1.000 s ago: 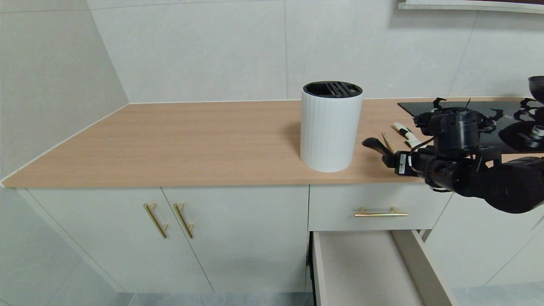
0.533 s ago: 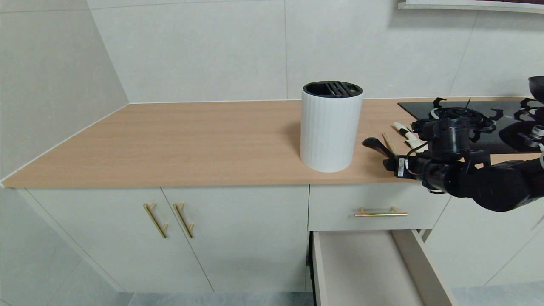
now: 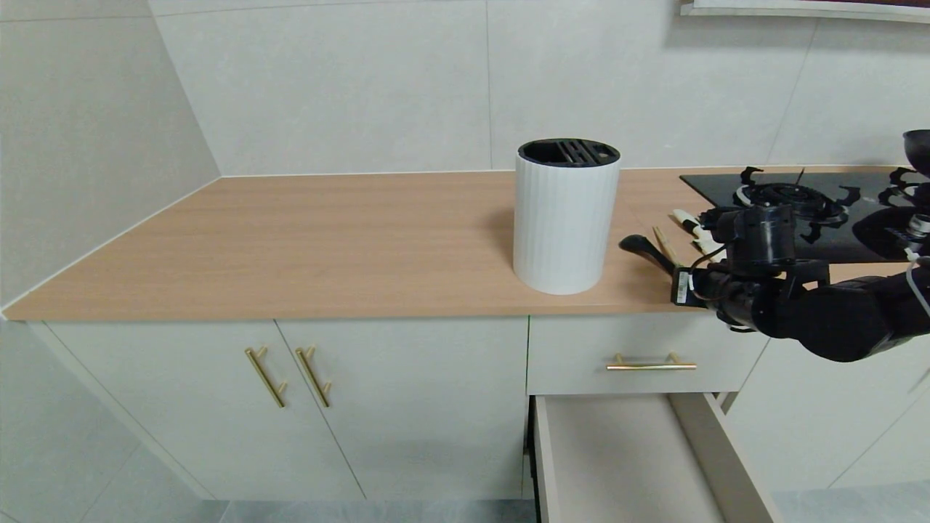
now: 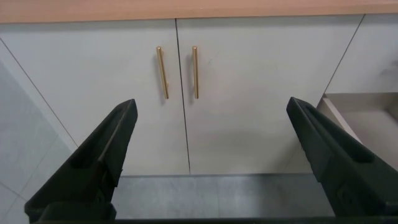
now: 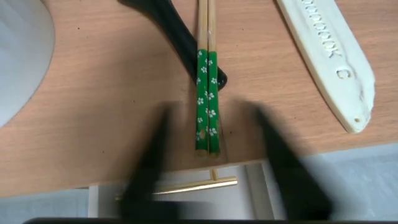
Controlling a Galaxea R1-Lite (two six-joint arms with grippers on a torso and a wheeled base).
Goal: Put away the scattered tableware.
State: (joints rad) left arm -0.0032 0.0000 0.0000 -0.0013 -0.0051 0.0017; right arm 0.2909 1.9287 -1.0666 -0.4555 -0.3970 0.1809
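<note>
Head: white holder upright on desk; just right of it, near the front edge, black spoon, chopsticks and white knife lie flat

Left wrist: left hand spread wide, facing cupboard doors

Right wrist: right hand fingers apart, above the chopsticks' green ends, gripping nothing

The tabletop looks like pale wood with fine grain lines and a matt top, and the chopsticks at its front edge are bare wood with green painted ends. The holder is white with ribbed sides and a black plastic top, the spoon is smooth black plastic, and the white handle has lettering on it. The cupboard handles are shiny gold metal.
</note>
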